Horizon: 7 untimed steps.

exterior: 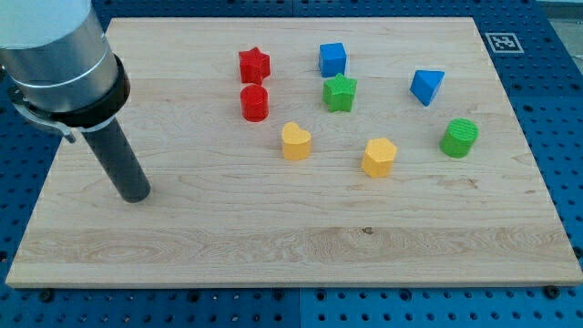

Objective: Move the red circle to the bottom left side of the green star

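Eight small blocks sit on one pale wooden board (pixel 273 246) with visible grain, which rests on a blue perforated table (pixel 565 137). There are two red, two blue, two green and two yellow.

The red circle (pixel 255 103), a short cylinder, stands just below the red star (pixel 254 65), at about nine o'clock from the green star (pixel 340 92) and a little apart from it. A blue cube (pixel 332 59) sits at twelve o'clock from the green star. A blue triangle (pixel 426 87) and a green circle (pixel 459 138) lie toward three and four o'clock. A yellow heart (pixel 295 141) and a yellow hexagon (pixel 379 157) lie below.

My tip (pixel 135 195), the blunt end of a smooth dark rod, rests on the board well apart from every block, at about eight o'clock from the red circle. It has no jaws and touches no block.

The grey arm housing above the rod is cut off at the view's top left corner.
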Each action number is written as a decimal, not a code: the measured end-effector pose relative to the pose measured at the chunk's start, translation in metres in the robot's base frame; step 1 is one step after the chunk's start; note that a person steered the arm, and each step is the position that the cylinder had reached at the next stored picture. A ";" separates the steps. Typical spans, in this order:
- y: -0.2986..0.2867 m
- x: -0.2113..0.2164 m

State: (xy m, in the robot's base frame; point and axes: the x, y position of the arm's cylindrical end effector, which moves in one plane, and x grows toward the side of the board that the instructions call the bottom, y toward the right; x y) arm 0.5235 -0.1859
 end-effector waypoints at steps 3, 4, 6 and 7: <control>0.052 -0.125; 0.052 -0.126; 0.112 -0.142; 0.170 -0.147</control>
State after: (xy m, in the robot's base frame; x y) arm 0.3765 -0.0157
